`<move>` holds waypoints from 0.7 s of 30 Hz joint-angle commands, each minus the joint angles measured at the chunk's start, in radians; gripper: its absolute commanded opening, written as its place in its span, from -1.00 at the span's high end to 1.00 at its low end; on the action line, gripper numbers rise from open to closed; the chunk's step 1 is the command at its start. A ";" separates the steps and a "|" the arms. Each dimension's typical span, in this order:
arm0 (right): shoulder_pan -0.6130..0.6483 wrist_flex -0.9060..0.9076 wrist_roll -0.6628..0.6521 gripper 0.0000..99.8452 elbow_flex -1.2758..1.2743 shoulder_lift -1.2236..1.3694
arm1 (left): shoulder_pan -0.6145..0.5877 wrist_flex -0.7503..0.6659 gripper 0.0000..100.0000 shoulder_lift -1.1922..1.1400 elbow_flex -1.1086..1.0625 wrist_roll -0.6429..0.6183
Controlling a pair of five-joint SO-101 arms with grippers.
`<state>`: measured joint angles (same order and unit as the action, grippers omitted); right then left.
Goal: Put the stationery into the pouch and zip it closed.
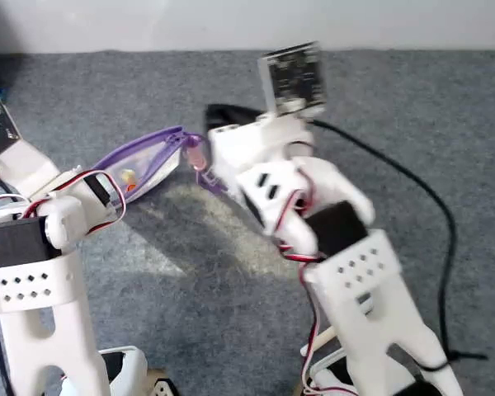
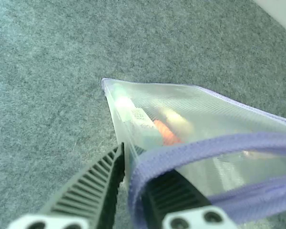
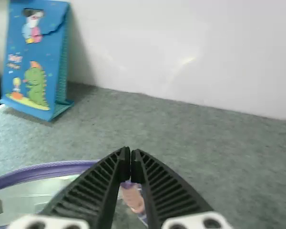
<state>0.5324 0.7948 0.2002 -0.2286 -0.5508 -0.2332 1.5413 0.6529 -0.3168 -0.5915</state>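
A clear pouch [image 1: 144,165] with purple trim is held up off the grey carpet between both arms. Inside the pouch [image 2: 205,124] lie an orange item [image 2: 164,132] and a white one [image 2: 139,123]. My left gripper [image 2: 132,177] is shut on the pouch's end seam, one ribbed finger [image 2: 97,191] on each side of it; from above, the left gripper [image 1: 107,188] is at the pouch's near-left end. My right gripper [image 3: 130,164] is shut on nothing, close to the pink zipper pull [image 3: 133,199], beside the purple rim [image 3: 38,171]. From above the pull [image 1: 196,153] sits at the pouch's right end.
A blue paper bag with a dinosaur print [image 3: 35,57] stands against the white wall at the far left. A black cable [image 1: 412,190] runs across the carpet on the right. Bare grey carpet [image 1: 190,272] lies between the two arm bases.
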 commanded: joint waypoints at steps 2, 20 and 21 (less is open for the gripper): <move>-0.061 0.219 0.012 0.98 0.095 -0.114 | 0.000 -0.028 0.97 0.009 0.010 -0.011; -0.318 0.898 0.092 0.98 -0.052 -0.228 | 0.000 -0.023 0.97 0.008 0.010 -0.011; -0.340 0.929 0.110 0.98 -0.081 -0.228 | 0.000 -0.021 0.97 0.008 0.010 -0.011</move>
<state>0.2440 1.6418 0.2570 -0.2716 -0.7610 -0.2332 1.5413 0.6529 -0.3168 -0.5915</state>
